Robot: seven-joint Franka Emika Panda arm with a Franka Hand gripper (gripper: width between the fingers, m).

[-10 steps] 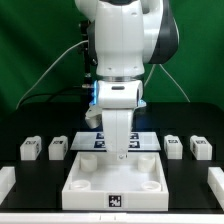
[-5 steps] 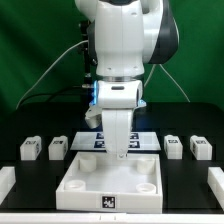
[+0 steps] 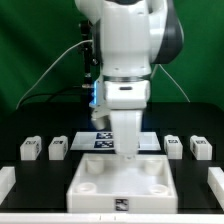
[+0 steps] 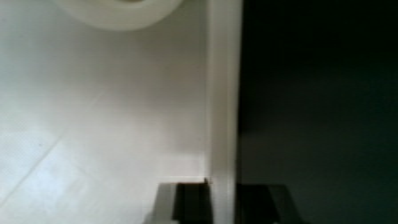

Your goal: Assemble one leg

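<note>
The end effector (image 3: pixel 125 152) (image 4: pixel 222 205) is closed on the back rim of the large white panel (image 3: pixel 95 198) (image 4: pixel 89 120), one finger inside the rim and one outside. The panel lies mid-table (image 3: pixel 190 178), near the front edge. All four legs stand free: leg (image 3: pixel 28 150) and leg (image 3: pixel 58 148) toward the edge at the exterior view's left, leg (image 3: pixel 173 146) and leg (image 3: pixel 201 148) toward the opposite edge, with the marker board (image 3: pixel 92 141) between the pairs
</note>
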